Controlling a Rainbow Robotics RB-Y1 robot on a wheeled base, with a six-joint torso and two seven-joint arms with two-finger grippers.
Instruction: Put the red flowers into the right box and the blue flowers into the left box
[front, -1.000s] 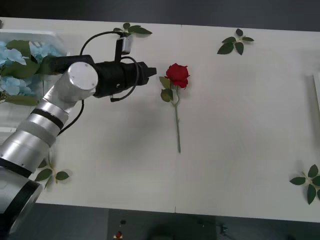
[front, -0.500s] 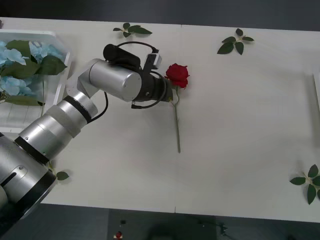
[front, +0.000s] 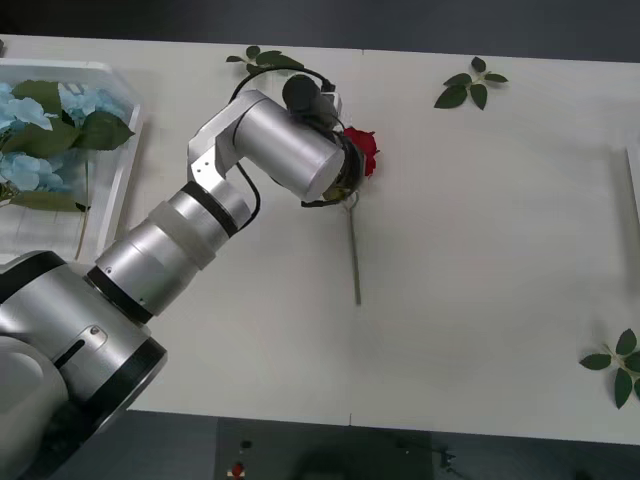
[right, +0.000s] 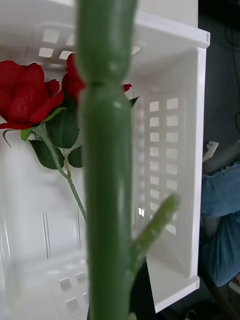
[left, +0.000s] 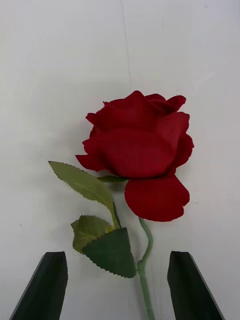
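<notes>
White bench, and one red rose lies near its middle with the left claw spread open over the stem just below the head. Best to move back along the stem while dropping and pinch it clear of the leaves. The right claw pinches another stem over the right box, two roses already inside.

I see flat, even overhead light on the desk, bright and nearly white, with a faint soft shadow beside the left arm. In the right wrist view a green stem sits close against the lens, badly out of focus. The rose before my left claw looks sharp.
</notes>
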